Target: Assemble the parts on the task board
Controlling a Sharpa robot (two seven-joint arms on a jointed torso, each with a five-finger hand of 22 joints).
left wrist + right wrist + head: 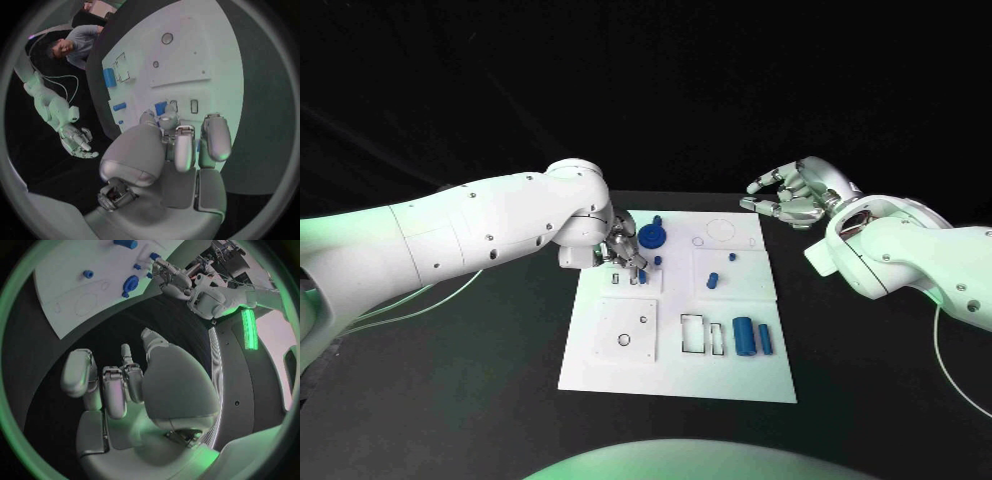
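The white task board (678, 375) lies mid-table. My left hand (620, 250) reaches over its far left part, thumb and a finger part open above a small blue part (642, 275) beside two narrow slots (194, 105). A round blue gear-like part (651, 237) lies just beyond that hand. Two small blue pieces (713, 278) stand mid-board, and a blue block (743, 336) and a blue cylinder (766, 337) lie near the right. My right hand (790, 195) hovers past the far right corner, fingers curled, holding nothing.
Outlined recesses mark the board: a circle (721, 229) at the far right and a square panel with two holes (629, 330) at the near left. Black tabletop (473, 380) surrounds the board. The right wrist view shows the board (69, 295) and my left hand (169, 277).
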